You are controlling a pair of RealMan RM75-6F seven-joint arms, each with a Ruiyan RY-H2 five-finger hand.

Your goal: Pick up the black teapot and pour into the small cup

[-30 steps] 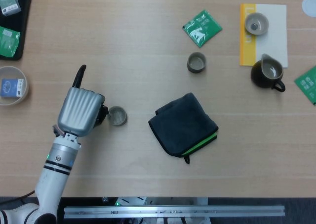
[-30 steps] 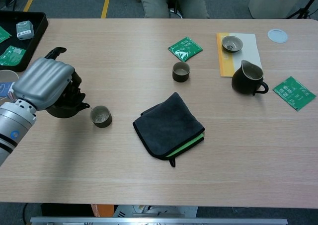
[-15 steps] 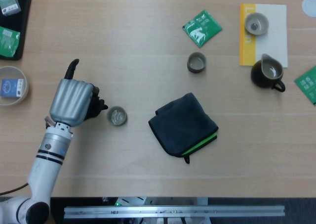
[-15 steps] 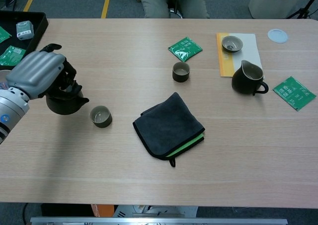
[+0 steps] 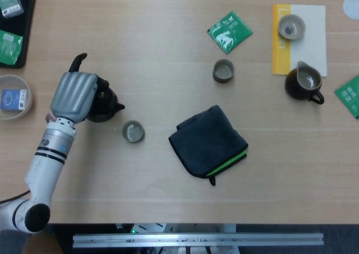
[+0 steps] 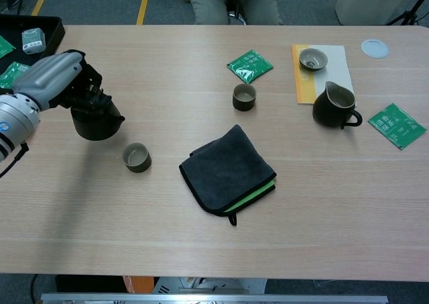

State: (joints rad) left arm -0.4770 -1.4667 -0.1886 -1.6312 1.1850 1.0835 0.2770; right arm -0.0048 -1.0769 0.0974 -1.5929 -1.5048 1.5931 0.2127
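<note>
1. The counter (image 6: 201, 243) fills both views.
2. A dark folded cloth (image 6: 228, 168) lies at centre.
3. The left robot hand (image 6: 57, 80) at the left edge is clamped on the black teapot (image 6: 96, 119), held clear of the counter with its spout toward the cup.
4. The small cup (image 6: 137, 158) stands just lower right of the teapot, apart from it.

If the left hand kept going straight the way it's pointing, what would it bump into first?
The left hand holds the teapot and points up the table, slightly rightward. That way looks free: bare table as far as the head view shows. The tray lies off to the left.
</note>
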